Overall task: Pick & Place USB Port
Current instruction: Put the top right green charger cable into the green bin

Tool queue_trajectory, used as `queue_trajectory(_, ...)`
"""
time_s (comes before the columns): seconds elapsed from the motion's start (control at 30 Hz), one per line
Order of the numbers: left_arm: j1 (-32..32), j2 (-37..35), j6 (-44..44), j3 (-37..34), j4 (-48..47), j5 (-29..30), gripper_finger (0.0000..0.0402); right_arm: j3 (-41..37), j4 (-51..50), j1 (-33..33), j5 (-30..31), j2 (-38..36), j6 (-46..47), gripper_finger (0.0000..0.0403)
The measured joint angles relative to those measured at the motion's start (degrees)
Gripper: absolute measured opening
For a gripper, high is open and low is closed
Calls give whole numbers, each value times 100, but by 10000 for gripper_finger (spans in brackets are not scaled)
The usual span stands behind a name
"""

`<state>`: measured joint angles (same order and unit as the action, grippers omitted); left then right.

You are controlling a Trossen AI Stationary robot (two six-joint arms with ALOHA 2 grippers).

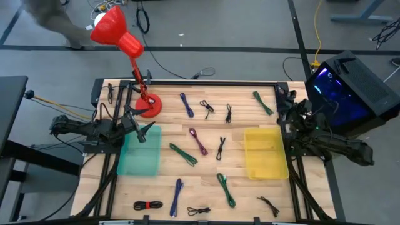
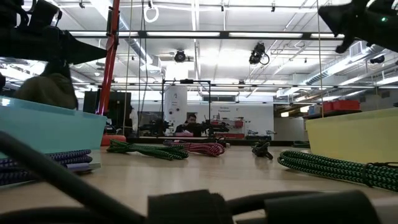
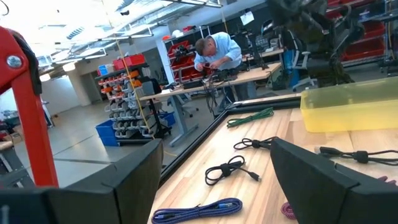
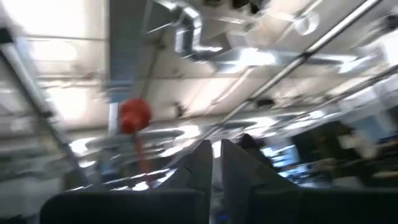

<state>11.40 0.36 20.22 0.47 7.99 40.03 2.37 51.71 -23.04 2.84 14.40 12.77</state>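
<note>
Several bundled USB cables lie flat on the wooden table: blue, purple, green and black. A teal bin stands on the left and a yellow bin on the right. My left gripper hovers open over the teal bin's far edge, and nothing lies between its fingers. In its wrist view a black cable and a blue one lie ahead. My right gripper moves by the table's right edge, tipped upward and shut.
A red desk lamp stands with its base at the far left, close to my left gripper. More cables lie along the near edge. A black frame rail runs round the table. A person works at a bench far behind.
</note>
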Motion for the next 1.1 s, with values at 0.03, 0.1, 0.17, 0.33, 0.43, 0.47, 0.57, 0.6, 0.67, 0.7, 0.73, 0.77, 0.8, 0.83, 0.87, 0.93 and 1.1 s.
queue_trajectory(0.03, 0, 0, 201, 2, 31, 0, 303, 160, -58, 4, -448, 144, 150, 36)
queue_trajectory(0.1, 0, -2, 646, 0, 38, 2, 303, 625, -337, 38, -1331, 631, 281, 36)
queue_trajectory(0.17, 0, 0, 847, 1, 32, -18, 303, 1117, -775, 185, -1889, 1245, 220, 36)
queue_trajectory(0.33, 0, 0, 853, 2, 183, -56, 303, 2492, -1446, 548, -1002, 2972, -1689, 36)
queue_trajectory(0.43, 0, 0, 836, 1, 261, -276, 303, 3105, -2031, 544, 520, 3770, -3056, 36)
queue_trajectory(0.47, 0, 0, 736, 0, 290, -389, 303, 3253, -2197, 545, 1078, 3954, -3460, 36)
queue_trajectory(0.57, -2, 0, 438, 0, 381, -813, 303, 3502, -2258, 537, 2475, 4446, -3916, 36)
queue_trajectory(0.6, -2, 0, 402, 2, 493, -974, 303, 3513, -2295, 524, 2781, 4589, -3759, 36)
queue_trajectory(0.67, -2, -4, 271, 0, 535, -1223, 303, 3513, -2750, 500, 3092, 4815, -3264, 36)
queue_trajectory(0.7, -2, -1, 158, 0, 511, -1264, 303, 3541, -3199, 495, 3082, 4869, -2963, 36)
queue_trajectory(0.73, -2, 0, 27, 0, 501, -1277, 303, 3601, -3777, 482, 3004, 4918, -2673, 36)
queue_trajectory(0.77, -2, 0, -116, 0, 491, -1272, 303, 3653, -4423, 432, 2951, 4966, -2403, 36)
queue_trajectory(0.8, -2, 0, -251, 0, 468, -1273, 303, 3685, -5074, 375, 2965, 5006, -2202, 36)
queue_trajectory(0.83, -4, 0, -388, 0, 444, -1277, 303, 3703, -5732, 309, 3096, 5056, -2003, 36)
queue_trajectory(0.87, -4, 0, -562, 0, 450, -1281, 303, 3713, -6194, 251, 3336, 5087, -1793, 36)
queue_trajectory(0.93, -4, 0, -880, 0, 497, -1314, 303, 3729, -6881, 102, 3681, 5068, -1417, 36)
queue_trajectory(1.1, -4, 0, -948, 0, 461, -1331, 303, 3740, -8301, -487, 3231, 5064, -697, 36)
